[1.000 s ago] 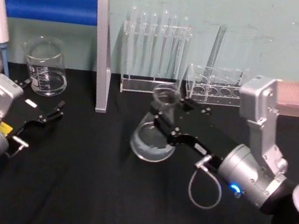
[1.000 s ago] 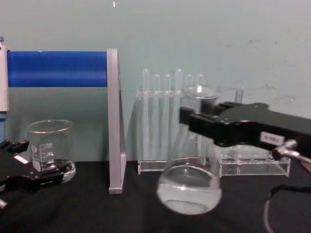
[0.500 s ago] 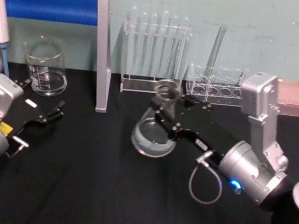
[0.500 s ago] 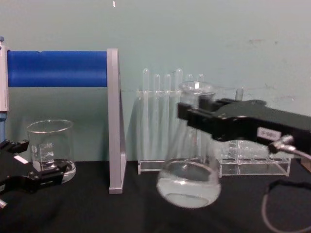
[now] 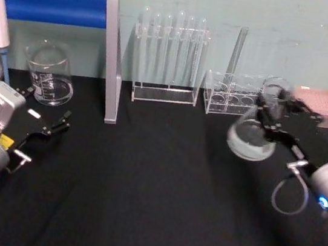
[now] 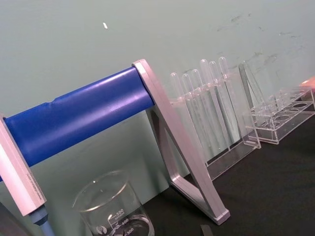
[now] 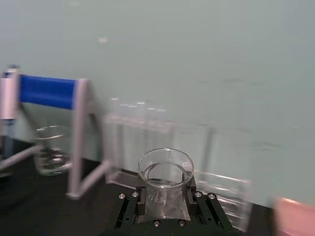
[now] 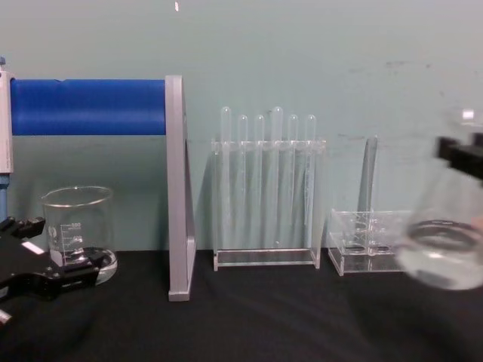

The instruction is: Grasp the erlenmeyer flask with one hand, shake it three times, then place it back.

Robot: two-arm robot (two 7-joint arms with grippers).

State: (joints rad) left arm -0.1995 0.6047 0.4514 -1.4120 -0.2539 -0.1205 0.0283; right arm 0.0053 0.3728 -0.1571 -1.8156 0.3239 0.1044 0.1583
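Bench scene during handling of the flask (image 5: 251,139). The right gripper (image 5: 274,111) reaches in from the right side, its jaws pinching the flask by the neck just under the flared rim; the right wrist view shows one black jaw on each side of the glass. The flask hangs clear of the black bench (image 5: 141,199), tilted, with a little clear liquid in its wide base. It sits in front of the low clear tube rack (image 5: 235,94), partly covering that rack's right end in the chest view, and beside a pink box (image 5: 321,102). The tall rack of test tubes (image 5: 171,57) stands to the left of the low rack, well apart from the flask. Farther left are a stand with a blue bar (image 5: 55,2) and a glass beaker (image 5: 49,74). The left gripper (image 5: 48,113) rests low near the beaker, jaws spread and holding nothing.
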